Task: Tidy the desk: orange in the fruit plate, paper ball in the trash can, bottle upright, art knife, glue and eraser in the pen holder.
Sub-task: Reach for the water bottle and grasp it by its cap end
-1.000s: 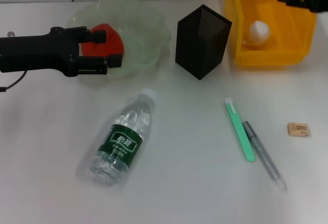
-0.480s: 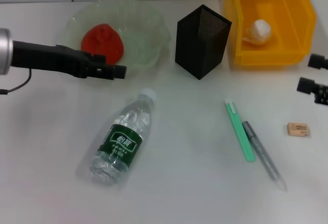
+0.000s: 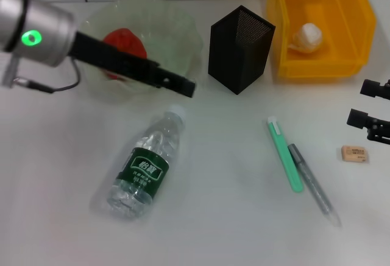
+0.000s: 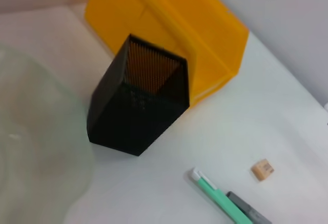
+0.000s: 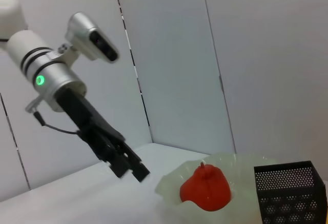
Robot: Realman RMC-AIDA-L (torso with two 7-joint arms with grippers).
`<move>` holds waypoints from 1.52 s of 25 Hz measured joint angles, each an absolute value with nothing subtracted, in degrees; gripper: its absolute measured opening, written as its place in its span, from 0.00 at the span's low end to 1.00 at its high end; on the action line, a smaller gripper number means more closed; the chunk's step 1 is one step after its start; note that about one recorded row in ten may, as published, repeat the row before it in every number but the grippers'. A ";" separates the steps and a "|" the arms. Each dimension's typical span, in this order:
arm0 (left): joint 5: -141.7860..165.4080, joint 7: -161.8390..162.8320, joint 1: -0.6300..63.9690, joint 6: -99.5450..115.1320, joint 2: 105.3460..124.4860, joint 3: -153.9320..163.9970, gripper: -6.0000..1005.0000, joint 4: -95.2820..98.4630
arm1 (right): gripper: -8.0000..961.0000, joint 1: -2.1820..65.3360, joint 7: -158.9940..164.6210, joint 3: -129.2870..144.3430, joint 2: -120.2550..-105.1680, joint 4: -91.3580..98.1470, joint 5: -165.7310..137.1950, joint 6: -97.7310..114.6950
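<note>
The orange [image 3: 125, 42] lies in the fruit plate [image 3: 183, 31]. The paper ball [image 3: 306, 36] lies in the yellow trash can [image 3: 323, 65]. The bottle [image 3: 146, 165] lies on its side, cap toward the plate. My left gripper [image 3: 181, 87] hovers between plate and bottle cap, open and empty; it also shows in the right wrist view [image 5: 128, 167]. A green stick [image 3: 285, 154] and a grey pen-shaped tool [image 3: 314, 184] lie side by side. The eraser [image 3: 354, 153] lies at the right. My right gripper [image 3: 369, 105] is open high over the table behind it. The pen holder [image 3: 239, 50] stands upright.
The left wrist view shows the pen holder [image 4: 138, 106], the trash can [image 4: 169, 24], the eraser [image 4: 262, 168], the green stick [image 4: 215, 196] and the plate's rim [image 4: 77, 131]. The right wrist view shows the orange [image 5: 206, 187] in the plate [image 5: 166, 185].
My left gripper has moved from over the plate to the right, toward the bottle's cap. My right gripper came from over the trash can to the right edge near the eraser.
</note>
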State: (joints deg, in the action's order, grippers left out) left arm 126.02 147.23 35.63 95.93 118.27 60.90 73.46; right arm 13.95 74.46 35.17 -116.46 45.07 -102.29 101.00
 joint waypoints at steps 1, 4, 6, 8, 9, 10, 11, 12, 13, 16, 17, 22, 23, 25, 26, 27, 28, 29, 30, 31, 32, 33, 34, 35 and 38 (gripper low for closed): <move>126.02 147.23 35.63 95.93 118.27 60.90 0.75 73.46 | 0.80 14.32 74.16 35.15 -116.40 44.68 -102.31 100.92; 126.95 148.94 37.14 95.85 118.41 61.59 0.74 72.83 | 0.80 14.65 74.16 35.15 -116.31 44.47 -102.32 100.69; 131.08 150.70 42.81 92.97 118.85 64.86 0.74 66.23 | 0.80 15.17 74.16 35.08 -116.28 44.43 -102.31 100.50; 131.45 150.69 43.94 91.83 119.00 65.90 0.74 64.20 | 0.80 15.34 74.13 35.08 -116.28 44.42 -102.32 100.49; 131.45 150.69 43.94 91.83 119.00 65.90 0.74 64.20 | 0.80 15.55 73.89 35.07 -116.28 44.28 -102.33 100.49; 131.45 150.69 43.94 91.83 119.00 65.90 0.74 64.20 | 0.80 15.55 73.89 35.07 -116.28 44.28 -102.33 100.49; 131.98 150.85 44.14 88.13 119.14 70.77 0.74 63.25 | 0.80 15.77 73.71 35.06 -116.28 43.87 -102.33 100.49; 132.22 150.86 44.06 87.54 119.14 71.59 0.74 63.31 | 0.80 15.77 73.71 35.06 -116.28 43.87 -102.33 100.49; 132.67 150.88 43.93 86.58 119.15 72.81 0.74 63.41 | 0.80 15.92 73.70 35.06 -116.28 43.62 -102.31 100.49; 136.57 152.07 43.75 82.90 119.19 77.62 0.74 63.85 | 0.80 16.33 73.71 35.06 -116.28 43.33 -102.11 100.53; 136.57 152.07 43.75 82.90 119.19 77.62 0.73 63.85 | 0.80 16.33 73.71 35.06 -116.28 43.33 -102.11 100.53; 139.73 156.26 44.34 80.86 119.20 83.51 0.73 63.98 | 0.80 16.44 73.95 35.00 -116.33 43.25 -102.01 100.98; 140.03 156.74 44.58 80.79 119.20 84.18 0.73 63.98 | 0.80 16.47 73.95 34.85 -116.42 43.21 -101.97 100.99; 140.54 157.27 44.88 80.64 119.19 84.98 0.73 63.98 | 0.80 16.47 73.94 34.47 -116.60 42.92 -101.92 101.00; 140.86 157.48 44.96 80.55 119.18 85.32 0.73 63.99 | 0.80 16.43 73.76 34.26 -116.71 42.44 -101.90 101.00; 141.18 157.80 44.97 80.34 119.18 85.91 0.73 63.99 | 0.80 16.43 73.76 34.26 -116.71 42.44 -101.90 101.00; 141.24 157.90 44.97 80.22 119.18 86.16 0.73 63.99 | 0.80 16.33 73.69 34.26 -116.72 42.25 -101.88 101.00; 141.28 157.98 44.97 80.11 119.18 86.37 0.73 63.98 | 0.80 16.21 73.67 34.18 -116.72 42.10 -101.87 101.01; 141.34 158.11 44.97 79.91 119.18 86.82 0.72 63.90 | 0.80 16.10 73.66 34.03 -116.72 41.96 -101.86 101.02; 141.41 158.23 44.98 79.62 119.18 87.37 0.72 63.83 | 0.80 16.02 73.62 33.85 -116.72 41.79 -101.86 101.04; 141.47 158.26 44.99 79.44 119.18 87.88 0.72 63.81 | 0.80 15.98 73.60 33.69 -116.73 41.62 -101.86 101.08; 141.50 158.28 44.99 79.19 119.18 88.31 0.72 63.81 | 0.80 15.96 73.58 33.56 -116.75 41.48 -101.86 101.17; 141.51 158.31 44.99 78.98 119.18 88.79 0.72 63.82 | 0.80 15.93 73.55 33.56 -116.78 41.34 -101.86 101.39; 141.52 158.32 44.99 78.75 119.18 89.19 0.72 63.81 | 0.80 15.92 73.55 33.56 -116.79 41.18 -101.86 101.60; 141.60 158.34 45.00 78.21 119.18 90.01 0.72 63.63 | 0.80 15.87 73.53 33.57 -116.81 40.73 -101.86 102.40</move>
